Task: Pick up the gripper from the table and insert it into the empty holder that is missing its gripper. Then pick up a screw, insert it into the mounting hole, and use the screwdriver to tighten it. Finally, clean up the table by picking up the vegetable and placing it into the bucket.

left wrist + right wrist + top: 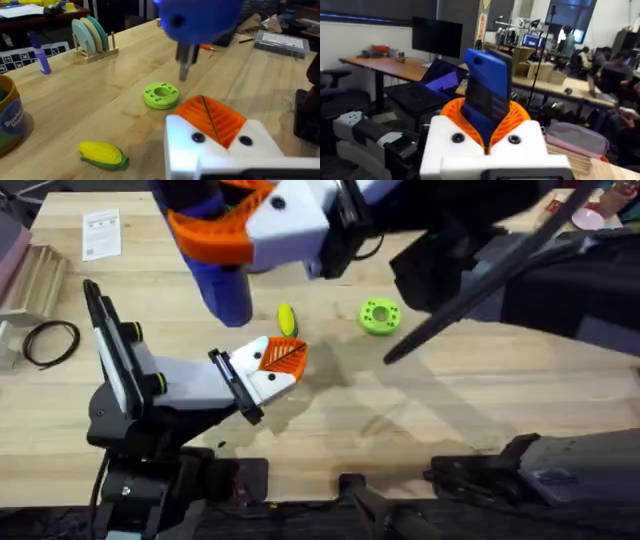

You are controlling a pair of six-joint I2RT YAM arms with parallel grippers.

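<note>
My right gripper (222, 228) hangs high over the table, shut on the blue screwdriver (226, 285). The right wrist view shows the screwdriver's body (487, 87) clamped between the orange fingers (515, 117). Its metal tip (184, 65) points down above the left gripper (212, 117), without touching it. That gripper (283, 358) rests low near the table middle, orange fingers shut together, each white holder (250, 145) carrying one. The yellow vegetable (287, 318) lies on the wood just beyond it. The bucket (7, 120) stands at the left wrist view's edge. No loose gripper or screw is in view.
A green holed disc (380, 315) lies right of the corn. A black cable loop (50, 342) and a paper sheet (102, 232) sit far left. A wooden rack of discs (92, 35) and a blue marker (42, 60) stand at the back. A black part of my right arm slants across the right.
</note>
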